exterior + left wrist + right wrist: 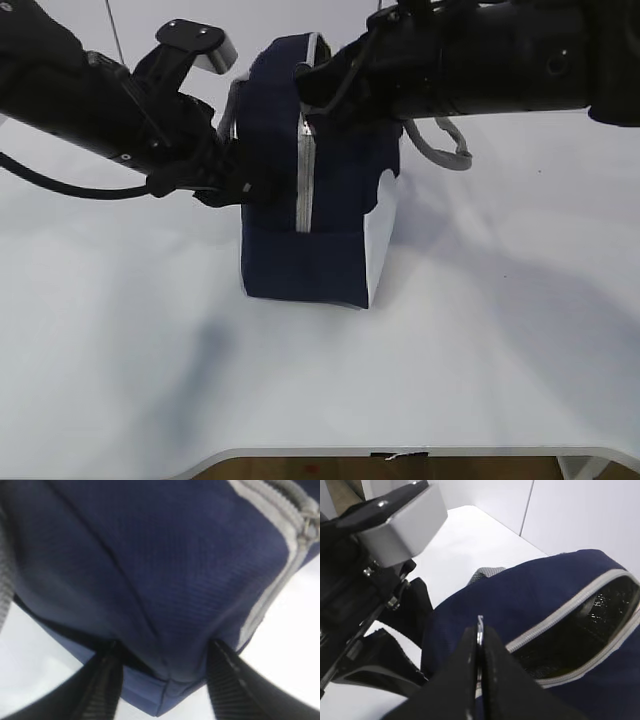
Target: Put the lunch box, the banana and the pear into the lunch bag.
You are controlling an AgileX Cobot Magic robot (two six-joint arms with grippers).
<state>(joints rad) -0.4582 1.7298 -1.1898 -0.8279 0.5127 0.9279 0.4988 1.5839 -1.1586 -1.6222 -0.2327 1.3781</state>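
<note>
A white counter [140, 380] fills most of the exterior view, with a rounded front edge and a strip of brown floor [300, 468] below it. Pale wall panels [580, 515] stand behind the counter in the right wrist view. The lunch bag [330, 250] stands upright near the counter's middle, its grey zipper [560, 612] partly undone over a dark, shiny lining. The left end effector [162, 680] has its fingers spread across the bag's navy side, pressing into the fabric. The right end effector [479, 680] is pressed together, pinching the thin metal ring pull [480, 630] at the bag's top.
</note>
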